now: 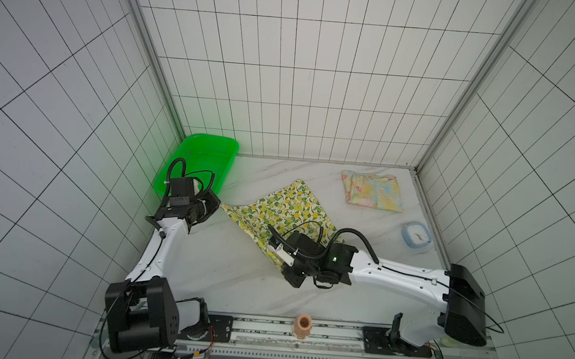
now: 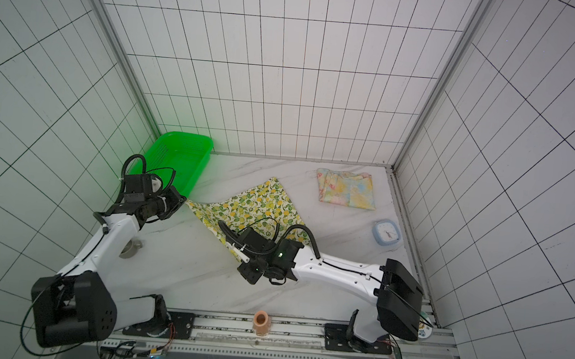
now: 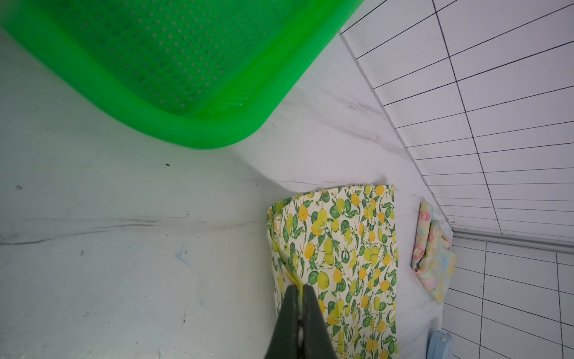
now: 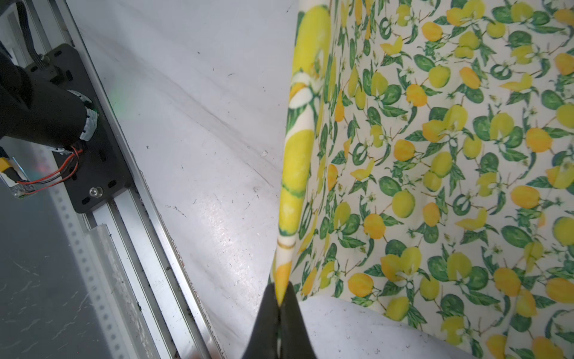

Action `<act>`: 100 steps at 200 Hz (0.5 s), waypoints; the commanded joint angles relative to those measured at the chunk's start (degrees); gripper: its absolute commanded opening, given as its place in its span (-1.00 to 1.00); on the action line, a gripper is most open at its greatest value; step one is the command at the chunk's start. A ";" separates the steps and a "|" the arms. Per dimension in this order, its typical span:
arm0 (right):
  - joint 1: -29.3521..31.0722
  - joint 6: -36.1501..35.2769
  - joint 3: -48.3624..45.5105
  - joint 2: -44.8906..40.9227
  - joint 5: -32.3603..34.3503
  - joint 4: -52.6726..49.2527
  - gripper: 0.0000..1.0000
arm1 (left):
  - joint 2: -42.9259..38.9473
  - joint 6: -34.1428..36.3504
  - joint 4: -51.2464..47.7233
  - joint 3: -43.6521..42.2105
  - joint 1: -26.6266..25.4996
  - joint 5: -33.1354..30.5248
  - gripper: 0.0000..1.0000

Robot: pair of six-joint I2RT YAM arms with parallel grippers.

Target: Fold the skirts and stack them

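The lemon-print skirt [image 1: 286, 215] [image 2: 256, 206] lies spread across the middle of the marble table, with its left and near corners lifted. My left gripper [image 3: 299, 287] is shut on the skirt's [image 3: 341, 248] left corner, next to the basket; in a top view this gripper [image 1: 219, 206] sits at that corner. The right gripper [image 4: 279, 298] is shut on a folded edge of the same skirt [image 4: 450, 155] at its near corner [image 1: 277, 267]. The pastel flowered skirt [image 1: 373, 191] [image 2: 346, 189] [image 3: 433, 255] lies folded at the back right, apart from both grippers.
A green plastic basket [image 1: 196, 166] [image 2: 175, 157] [image 3: 186, 77] stands in the back left corner. A small blue clock [image 1: 417, 234] [image 2: 386, 233] sits by the right wall. A peach cylinder [image 1: 302, 325] stands on the front rail. Tiled walls enclose three sides.
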 commanded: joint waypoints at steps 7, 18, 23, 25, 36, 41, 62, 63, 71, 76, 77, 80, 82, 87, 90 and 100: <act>-0.77 -0.43 3.96 -2.22 -2.33 -3.18 -1.00 | -0.42 1.42 1.51 2.22 1.83 -1.32 -1.00; -0.70 -0.27 4.58 -1.76 -3.02 -3.02 -1.00 | -0.36 1.67 1.35 2.20 2.20 -0.80 -1.00; -0.55 -0.11 4.84 -1.45 -3.02 -3.15 -1.00 | -0.36 1.76 1.13 2.27 2.33 -0.63 -1.00; -0.45 -0.09 4.95 -1.33 -3.06 -3.14 -1.00 | -0.47 1.87 0.98 2.28 2.42 -0.57 -1.00; -0.25 0.07 5.56 -0.69 -4.68 -3.21 -1.00 | -0.54 2.28 0.04 2.54 2.91 -0.47 -1.00; -0.24 0.25 5.68 -0.64 -5.68 -3.10 -1.00 | -0.63 2.53 -0.29 2.59 3.24 -0.45 -1.00; 0.06 0.97 5.27 -1.22 -7.76 -0.99 -1.00 | -1.47 3.45 -2.52 3.07 5.37 -0.13 -1.00; 0.09 1.02 5.22 -1.25 -7.76 -0.85 -1.00 | -1.53 3.54 -2.66 3.12 5.45 -0.11 -1.00; 0.42 1.05 5.17 -1.38 -7.69 -0.35 -1.00 | -1.88 4.03 -3.55 3.34 6.48 0.20 -1.00; 0.53 0.98 5.24 -1.38 -7.75 -0.17 -1.00 | -2.19 4.22 -3.83 3.42 6.98 0.30 -1.00; 0.54 0.98 5.25 -1.38 -7.80 -0.09 -1.00 | -2.24 4.32 -3.88 3.42 7.08 0.33 -1.00; 0.61 1.04 5.33 -1.33 -7.91 0.01 -1.00 | -2.44 4.41 -4.05 3.47 7.36 0.44 -1.00; 0.63 0.99 5.34 -1.30 -8.04 0.06 -1.00 | -2.57 4.48 -4.10 3.44 7.50 0.55 -1.00; 0.75 0.89 5.44 -1.16 -8.33 0.16 -1.00 | -2.86 4.73 -4.24 3.44 8.00 0.68 -1.00; 0.80 0.83 5.49 -1.08 -8.50 0.32 -1.00 | -3.04 4.83 -4.31 3.47 8.18 0.70 -1.00; 1.03 0.59 5.69 -0.65 -9.09 0.35 -1.00 | -3.56 5.12 -4.58 3.47 8.85 0.64 -1.00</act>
